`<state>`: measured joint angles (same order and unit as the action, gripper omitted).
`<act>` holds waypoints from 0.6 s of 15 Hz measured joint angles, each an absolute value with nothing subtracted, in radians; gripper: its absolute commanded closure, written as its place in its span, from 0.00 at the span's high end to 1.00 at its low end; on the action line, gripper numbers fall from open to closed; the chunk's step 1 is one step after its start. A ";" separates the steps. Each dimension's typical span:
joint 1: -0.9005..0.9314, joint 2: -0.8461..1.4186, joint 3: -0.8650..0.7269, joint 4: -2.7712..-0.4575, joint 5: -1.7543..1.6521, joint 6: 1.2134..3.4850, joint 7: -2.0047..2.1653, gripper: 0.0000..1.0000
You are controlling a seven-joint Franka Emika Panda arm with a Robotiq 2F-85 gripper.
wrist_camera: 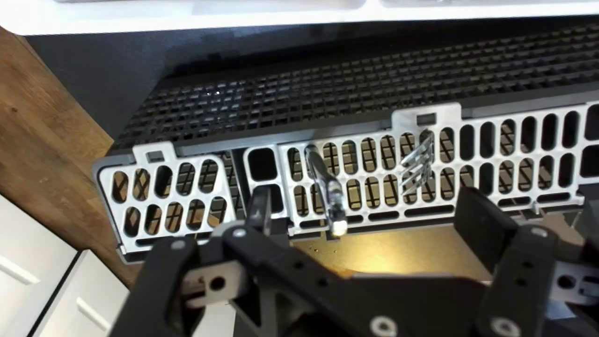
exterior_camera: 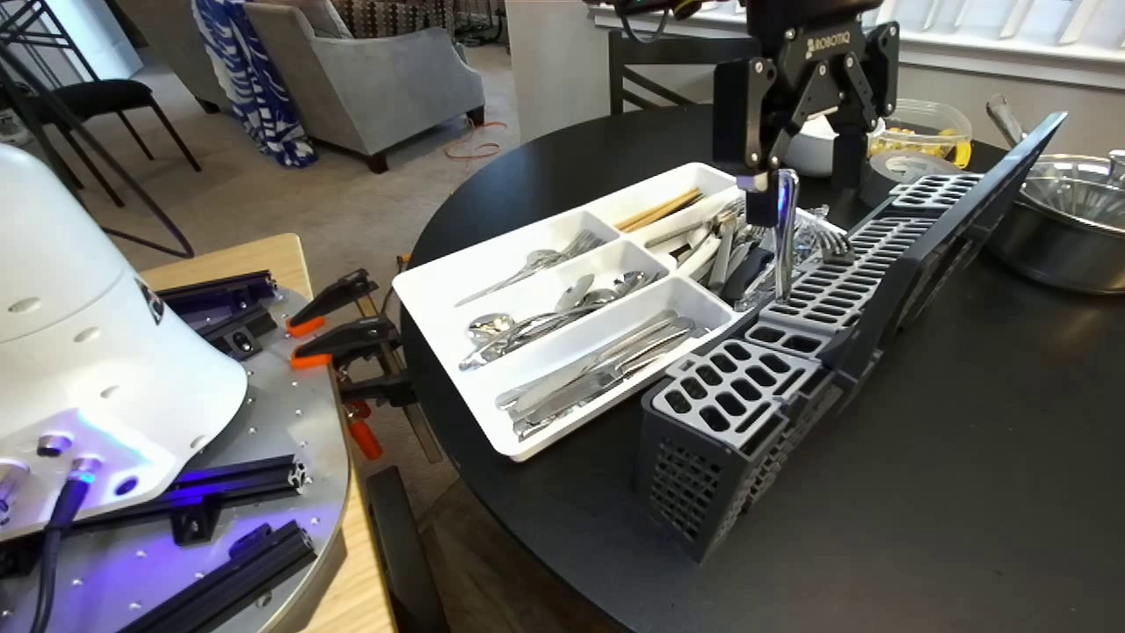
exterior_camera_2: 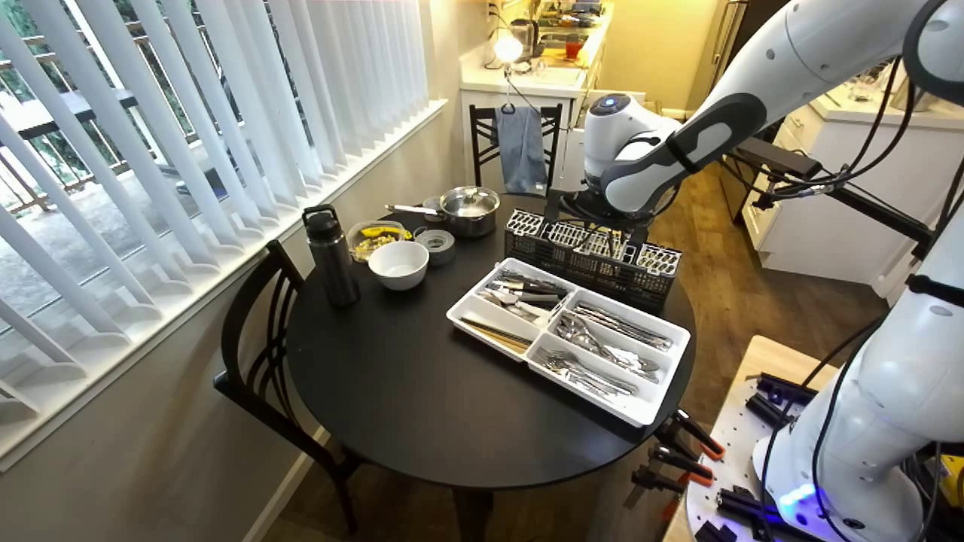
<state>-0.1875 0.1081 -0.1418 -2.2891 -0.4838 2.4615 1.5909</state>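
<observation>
My gripper [wrist_camera: 367,210] is open, with its two black fingers apart above a dark mesh cutlery basket [wrist_camera: 281,103] with light grey slotted lids. A shiny utensil [wrist_camera: 328,187] stands upright in a slot, handle up, between the fingers nearer one of them; I see no finger touching it. A fork [wrist_camera: 419,164] stands tines up in the same lid. In an exterior view the gripper [exterior_camera: 804,189] is over the basket [exterior_camera: 694,475], with the utensil [exterior_camera: 785,237] close to a fingertip and the fork [exterior_camera: 831,239] beyond. The utensil's lower end is hidden.
A white divided tray [exterior_camera_2: 634,412] of cutlery and chopsticks lies beside the basket. A white bowl [exterior_camera_2: 399,267], a food container [exterior_camera_2: 370,242], a tape roll [exterior_camera_2: 438,247], a lidded pot [exterior_camera_2: 471,214] and a tall dark bottle [exterior_camera_2: 333,260] stand on the round black table [exterior_camera_2: 422,391].
</observation>
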 measured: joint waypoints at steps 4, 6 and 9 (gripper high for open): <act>-0.160 0.182 -0.182 -2.203 -0.484 2.377 1.634 1.00; -0.151 0.192 -0.195 -2.183 -0.482 2.343 1.634 1.00; -0.145 0.190 -0.199 -2.174 -0.477 2.294 1.634 1.00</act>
<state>-0.1448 0.1896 -0.1993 -2.1743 -0.4767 2.2943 1.6342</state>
